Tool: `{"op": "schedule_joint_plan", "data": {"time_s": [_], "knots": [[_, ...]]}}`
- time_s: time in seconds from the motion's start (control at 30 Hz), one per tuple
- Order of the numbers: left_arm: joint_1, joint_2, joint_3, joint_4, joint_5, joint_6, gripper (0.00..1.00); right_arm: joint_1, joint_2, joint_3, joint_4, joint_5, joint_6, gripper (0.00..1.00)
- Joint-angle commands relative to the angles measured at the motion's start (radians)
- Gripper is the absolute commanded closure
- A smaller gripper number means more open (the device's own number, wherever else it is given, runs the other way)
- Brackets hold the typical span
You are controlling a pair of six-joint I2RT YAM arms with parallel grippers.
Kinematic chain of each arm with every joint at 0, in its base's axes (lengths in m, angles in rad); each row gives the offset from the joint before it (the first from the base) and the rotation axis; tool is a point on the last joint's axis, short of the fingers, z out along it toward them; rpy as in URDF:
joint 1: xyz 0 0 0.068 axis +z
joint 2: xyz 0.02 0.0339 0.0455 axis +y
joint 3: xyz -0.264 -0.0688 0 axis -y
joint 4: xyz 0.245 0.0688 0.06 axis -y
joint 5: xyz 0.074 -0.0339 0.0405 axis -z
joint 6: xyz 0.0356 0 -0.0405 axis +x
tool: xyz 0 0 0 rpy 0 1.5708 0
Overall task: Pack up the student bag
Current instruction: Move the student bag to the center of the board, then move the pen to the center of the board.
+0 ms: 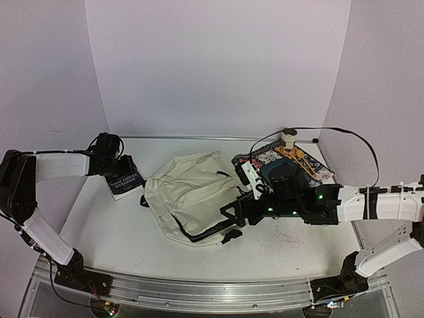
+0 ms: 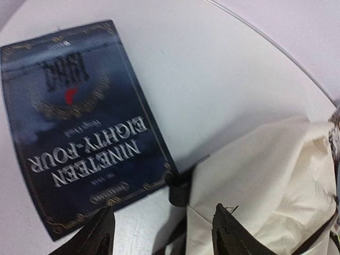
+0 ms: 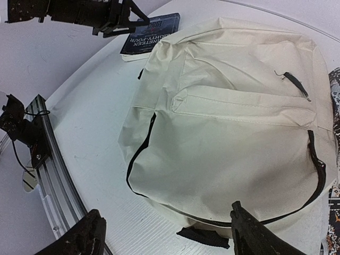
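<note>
White table [image 1: 119, 232]: the cream student bag [image 1: 192, 195] lies flat mid-table. Left gripper [image 2: 164, 236] hovers spread, empty, by the Nineteen Eighty-Four paperback [image 2: 79, 127]; right gripper [image 3: 170, 239] gapes wide over the bag's edge, empty too.

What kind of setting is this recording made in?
Most likely a lab test booth, not a real classroom: plain white walls curve round a white table, an aluminium rail runs along its near edge, and the backpack and book look staged.
</note>
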Motion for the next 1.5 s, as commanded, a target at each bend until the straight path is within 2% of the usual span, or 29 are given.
{"op": "schedule_joint_plan", "data": {"time_s": [0.0, 0.43, 0.6, 0.77, 0.9, 1.17, 1.27, 1.47], "knots": [[0.083, 0.027, 0.1, -0.091, -0.102, 0.128, 0.31, 0.005, -0.009, 0.007, -0.012, 0.021, -0.021, 0.19], [0.172, 0.406, 0.461, -0.17, -0.101, 0.218, 0.26, 0.005, 0.007, 0.021, -0.019, 0.013, -0.014, 0.18], [0.19, 0.505, 0.525, -0.219, -0.092, 0.221, 0.26, 0.005, 0.0, 0.019, -0.024, 0.016, -0.013, 0.18], [0.191, 0.507, 0.43, -0.222, -0.109, 0.197, 0.26, 0.005, 0.005, 0.025, -0.024, 0.011, -0.019, 0.18], [0.191, 0.492, 0.294, -0.224, -0.064, 0.155, 0.28, 0.004, 0.007, 0.033, -0.022, 0.003, -0.026, 0.18], [0.151, 0.325, -0.069, -0.156, 0.008, 0.019, 0.31, 0.005, -0.03, 0.014, -0.007, 0.006, -0.032, 0.18], [0.083, 0.258, -0.149, -0.167, -0.002, -0.026, 0.31, 0.005, -0.048, 0.006, 0.0, -0.008, -0.028, 0.18], [0.039, 0.104, -0.303, -0.163, 0.083, -0.109, 0.31, 0.005, -0.132, -0.048, 0.016, -0.005, -0.006, 0.18]]}}
